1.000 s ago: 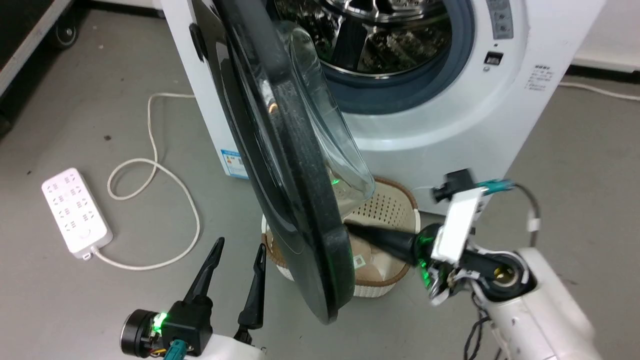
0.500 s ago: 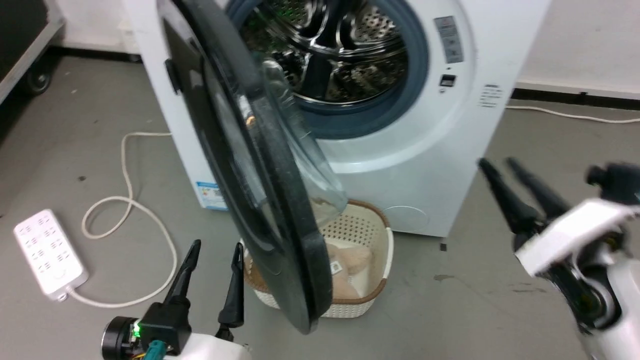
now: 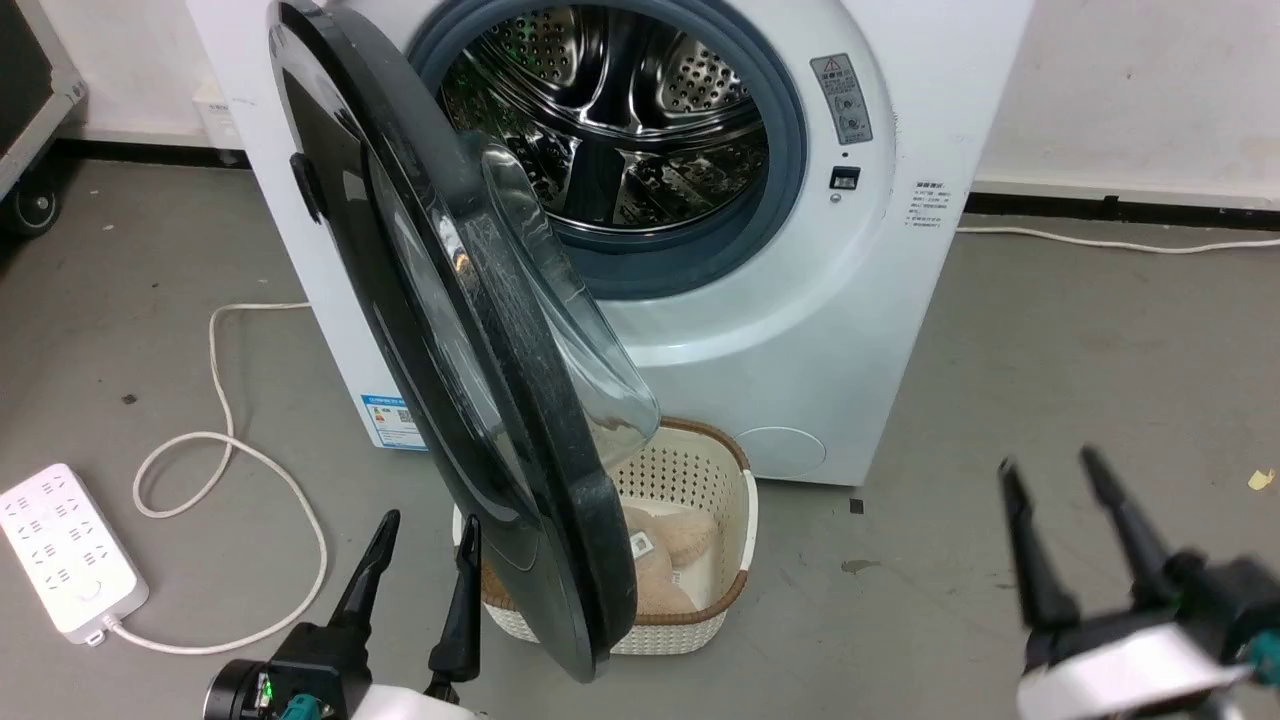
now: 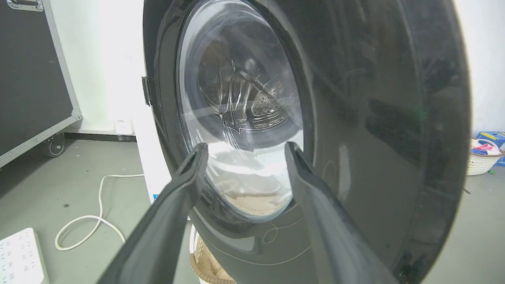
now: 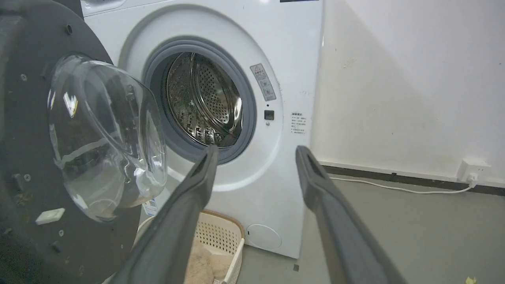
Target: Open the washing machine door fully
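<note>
The white washing machine (image 3: 860,330) (image 5: 276,197) stands ahead with its steel drum exposed. The washing machine door (image 3: 420,330) (image 4: 375,138) (image 5: 23,157), a glossy black disc with a bulging glass bowl, hangs swung out toward me on its left hinge, roughly edge-on in the head view. My left gripper (image 3: 425,525) (image 4: 244,148) is open, low at the door's outer face, touching nothing. My right gripper (image 3: 1045,465) (image 5: 256,150) is open at the lower right, well clear of the door, holding nothing.
A cream perforated basket (image 3: 725,480) (image 5: 221,236) with beige cloth sits on the floor under the door's lower edge. A white power strip (image 3: 65,545) and its looping cord (image 3: 220,440) lie at the left. A black wheeled case (image 4: 35,79) stands far left.
My right gripper has let go at the door's lower edge, opened, and drawn back to the lower right. The camera has tilted up, showing more of the machine. The left gripper has hardly moved.
</note>
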Available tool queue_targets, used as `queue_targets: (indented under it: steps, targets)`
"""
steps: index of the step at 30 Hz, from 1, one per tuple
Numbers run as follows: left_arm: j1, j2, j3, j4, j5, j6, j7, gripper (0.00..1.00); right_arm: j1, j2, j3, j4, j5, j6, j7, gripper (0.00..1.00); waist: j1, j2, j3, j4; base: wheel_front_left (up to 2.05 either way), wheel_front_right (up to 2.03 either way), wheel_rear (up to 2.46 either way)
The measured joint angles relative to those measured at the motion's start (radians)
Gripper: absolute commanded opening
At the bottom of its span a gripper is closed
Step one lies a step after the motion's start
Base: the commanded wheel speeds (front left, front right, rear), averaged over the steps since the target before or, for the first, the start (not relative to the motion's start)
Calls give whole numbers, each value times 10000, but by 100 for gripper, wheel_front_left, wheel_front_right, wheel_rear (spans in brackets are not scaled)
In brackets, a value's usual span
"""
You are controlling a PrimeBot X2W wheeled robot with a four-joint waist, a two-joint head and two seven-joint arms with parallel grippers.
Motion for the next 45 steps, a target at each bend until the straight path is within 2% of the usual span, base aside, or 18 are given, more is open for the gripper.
queue_targets:
  steps: [6,19,20,21,28,37,41,45]
  targets:
    - [33,0,-2,128,0,-88,0,100,1084,663,-311,-190,-435,2,-199,100,0,0,-62,-60,0,0,0]
    - [66,-4,10,276,6,-98,0,100,1492,727,-334,255,-13,2,-430,100,1,0,-23,-127,0,0,0]
    - [66,-4,12,276,6,-98,0,60,1492,727,-343,255,-4,2,-431,100,1,0,-24,-120,0,0,0]
    - [66,-4,13,274,6,-98,0,0,1491,727,-351,253,-2,2,-431,100,1,0,-25,-111,0,0,0]
    - [65,-36,153,-157,-100,-61,0,0,1487,729,-353,230,10,2,-441,100,1,0,-41,-25,0,0,0]
    - [-654,-46,995,-3461,-759,631,-8,0,1482,732,-341,128,8,2,-435,100,1,0,-154,84,0,0,0]
    - [-1210,-50,723,-4826,-711,685,-12,0,1475,732,-309,109,8,2,-430,100,1,0,-233,93,0,0,0]
    - [-1453,-27,-19,-5586,-263,654,238,0,1454,732,-242,113,10,2,-430,100,1,0,-296,46,0,0,0]
